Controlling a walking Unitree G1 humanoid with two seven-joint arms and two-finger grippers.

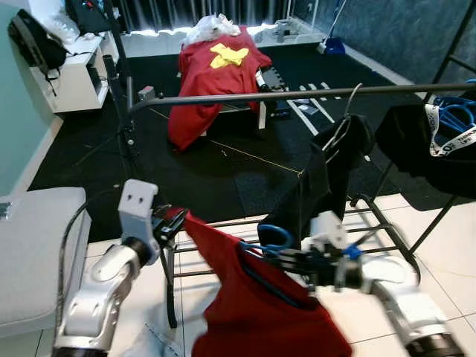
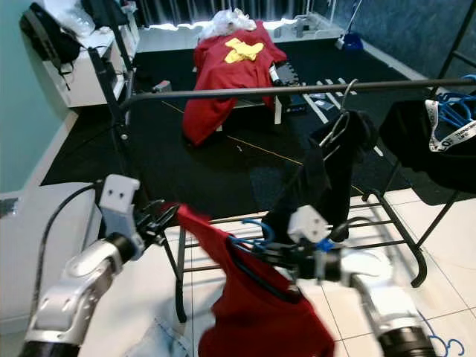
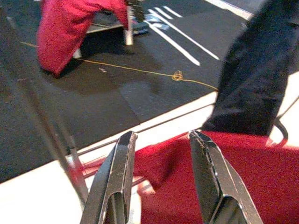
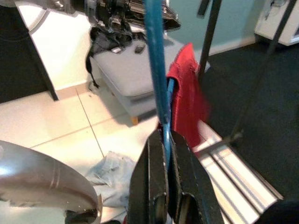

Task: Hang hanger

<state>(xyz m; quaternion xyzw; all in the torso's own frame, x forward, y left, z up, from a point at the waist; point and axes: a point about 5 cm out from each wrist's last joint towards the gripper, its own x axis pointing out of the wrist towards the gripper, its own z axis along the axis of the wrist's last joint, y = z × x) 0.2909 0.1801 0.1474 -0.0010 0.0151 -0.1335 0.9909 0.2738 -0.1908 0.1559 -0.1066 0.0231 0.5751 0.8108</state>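
A red shirt point(image 1: 260, 305) hangs on a blue hanger point(image 1: 274, 236), low in front of the clothes rack. My right gripper point(image 1: 291, 259) is shut on the blue hanger point(image 4: 156, 70) just under its hook. At the shirt's left shoulder my left gripper point(image 1: 169, 222) is open; the fingers point(image 3: 122, 158) stand apart with the red cloth's edge point(image 3: 173, 158) between them. The rack's dark rail point(image 1: 297, 95) runs across above both grippers. A black garment point(image 1: 331, 171) on a wire hanger hangs from the rail, right behind the blue hanger.
The rack's lower bars point(image 1: 223, 223) and legs stand close ahead. A grey padded seat point(image 1: 37, 245) is at my left. A pale cloth point(image 2: 156, 342) lies on the tiles. Black clothes and blue hangers point(image 1: 454, 119) hang at the right. Further off stands a bench draped in red point(image 1: 216, 67).
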